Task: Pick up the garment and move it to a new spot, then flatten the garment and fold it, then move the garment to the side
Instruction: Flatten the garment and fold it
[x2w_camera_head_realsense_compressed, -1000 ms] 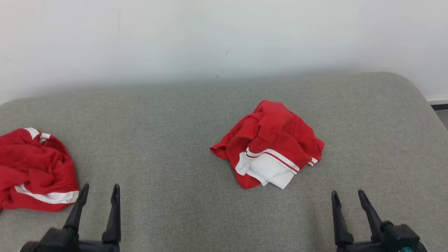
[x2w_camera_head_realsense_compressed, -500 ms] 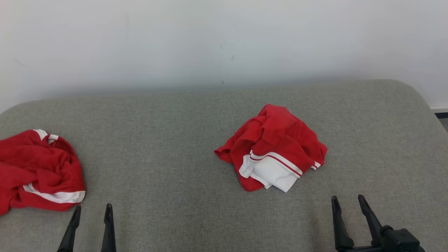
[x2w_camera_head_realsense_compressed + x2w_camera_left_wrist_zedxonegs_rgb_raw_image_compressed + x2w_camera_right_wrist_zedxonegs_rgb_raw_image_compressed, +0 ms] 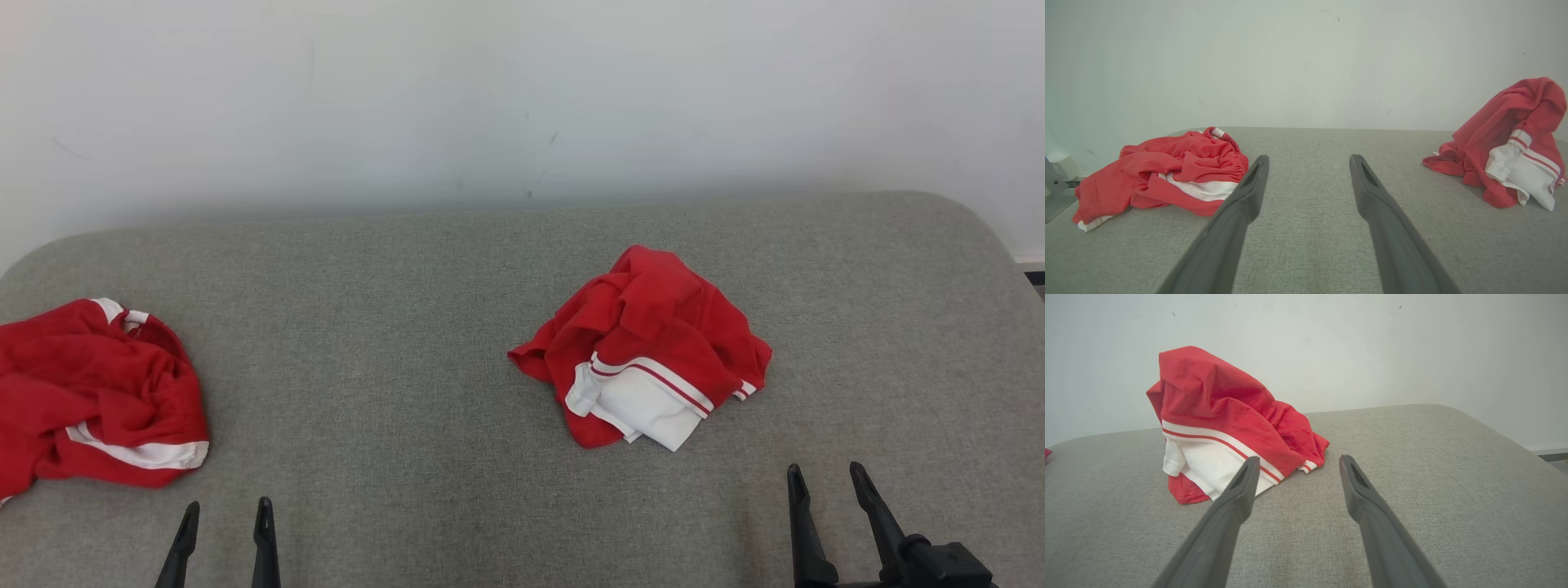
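Garment (image 3: 645, 343) is lying in a crumpled heap on the grey padded surface (image 3: 392, 327) in the head view, right of the middle. Red cloth is bunching over a white panel with a thin red stripe, which is facing the robot. Second red garment (image 3: 98, 392) is lying at the left edge of the same surface, well apart from the first, with a white band showing along its near side. Left gripper (image 3: 227, 510) is showing at the lower left, fingers parted and holding nothing, near the second red garment but not touching it. Right gripper (image 3: 823, 474) is showing at the lower right, fingers likewise parted and empty, nearer the robot than the garment and apart from it. A wall (image 3: 490, 98) is standing behind the surface.

Left wrist view: the left gripper (image 3: 1308, 157) is pointing across bare grey surface toward the wall, jaws standing wide with nothing between them. The second red garment (image 3: 1167, 175) is lying just left of the left finger. The garment (image 3: 1506, 139) is sitting at the far right.

Right wrist view: the right gripper (image 3: 1298, 457) is standing spread and empty. The garment (image 3: 1220, 412) is rising in a peaked heap ahead and to the left, and the left finger is overlapping its white panel in this view.
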### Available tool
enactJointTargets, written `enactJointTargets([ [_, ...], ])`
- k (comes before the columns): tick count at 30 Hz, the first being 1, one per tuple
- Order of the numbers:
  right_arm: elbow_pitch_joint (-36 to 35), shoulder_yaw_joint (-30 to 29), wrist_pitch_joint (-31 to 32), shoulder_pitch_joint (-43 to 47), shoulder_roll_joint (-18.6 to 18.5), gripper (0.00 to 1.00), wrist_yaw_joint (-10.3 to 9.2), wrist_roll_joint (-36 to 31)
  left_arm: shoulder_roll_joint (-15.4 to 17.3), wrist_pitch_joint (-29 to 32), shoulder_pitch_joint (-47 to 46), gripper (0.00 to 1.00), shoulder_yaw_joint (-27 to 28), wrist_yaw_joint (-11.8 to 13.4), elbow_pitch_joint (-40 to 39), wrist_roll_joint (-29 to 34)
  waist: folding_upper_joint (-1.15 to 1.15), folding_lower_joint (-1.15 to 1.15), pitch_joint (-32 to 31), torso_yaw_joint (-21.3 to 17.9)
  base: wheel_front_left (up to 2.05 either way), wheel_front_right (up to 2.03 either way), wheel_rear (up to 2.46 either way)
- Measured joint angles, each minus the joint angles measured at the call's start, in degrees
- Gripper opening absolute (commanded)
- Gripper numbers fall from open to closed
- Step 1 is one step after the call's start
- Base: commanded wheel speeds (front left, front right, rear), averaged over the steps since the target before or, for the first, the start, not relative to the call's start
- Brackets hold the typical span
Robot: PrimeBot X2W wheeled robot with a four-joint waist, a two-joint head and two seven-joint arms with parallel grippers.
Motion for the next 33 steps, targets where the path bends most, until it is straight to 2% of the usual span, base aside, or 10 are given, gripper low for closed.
enactJointTargets([
  [33, 0.41, -0.09, 0.0, 0.1, -0.01, 1.0, 0.0, -0.32, -0.85, 0.0, 0.88, 1.0, 0.03, -0.09, -0.54, 0.59, 0.0, 0.0, 0.52, 0.14, 0.0, 0.0, 0.0],
])
